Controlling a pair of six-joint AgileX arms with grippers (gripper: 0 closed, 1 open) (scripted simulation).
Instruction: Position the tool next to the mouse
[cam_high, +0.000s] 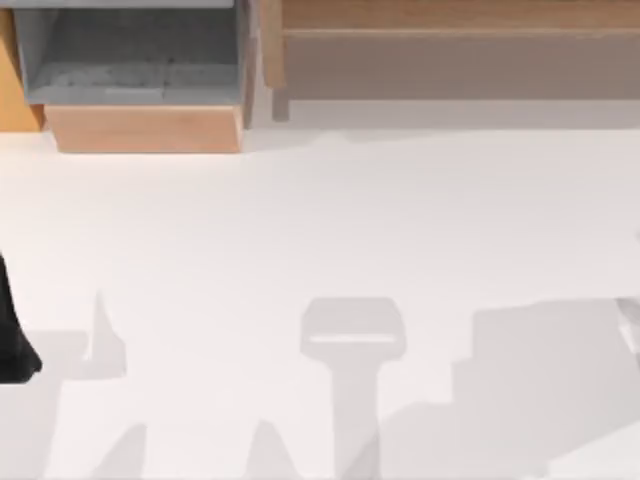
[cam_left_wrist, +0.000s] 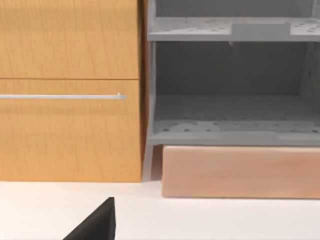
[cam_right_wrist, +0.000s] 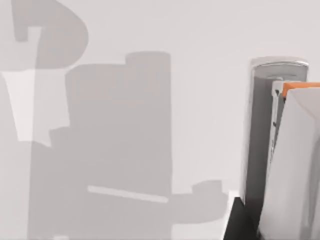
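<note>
- The tool (cam_right_wrist: 260, 125) shows in the right wrist view as a long, mostly dark grey body with a pale rim and a rounded end. It sits close against the camera, above the bare white table (cam_high: 330, 220).
- Just beside the tool in that view are a small orange piece (cam_right_wrist: 299, 88) and a broad pale surface (cam_right_wrist: 295, 170). I cannot tell what either belongs to.
- A black part of the right gripper (cam_right_wrist: 242, 220) sits at the tool's near end. I cannot tell how wide this gripper is or whether it has hold of the tool.
- In the top view, a pale sliver (cam_high: 631, 325) shows at the table's right edge, too little of it to name.
- The left arm (cam_high: 15, 340) is a dark shape at the table's left edge. The left gripper (cam_left_wrist: 97, 225) appears as a single black tip over the table, facing the furniture, and I cannot tell its opening or whether it holds anything.
- At the far left stands a grey shelf unit (cam_high: 140, 50) on a pale wooden base (cam_high: 145, 128).
- Its lower compartment (cam_left_wrist: 230, 115) shows a speckled grey floor, and the shelf above (cam_left_wrist: 200, 27) is speckled too, with a lighter strip on its front lip.
- A wooden cabinet (cam_left_wrist: 70, 135) with a thin metal handle (cam_left_wrist: 62, 96) touches the shelf unit's left side.
- A long wooden ledge (cam_high: 460, 40) runs along the far right.
- Grey shadows lie across the near half of the table.
</note>
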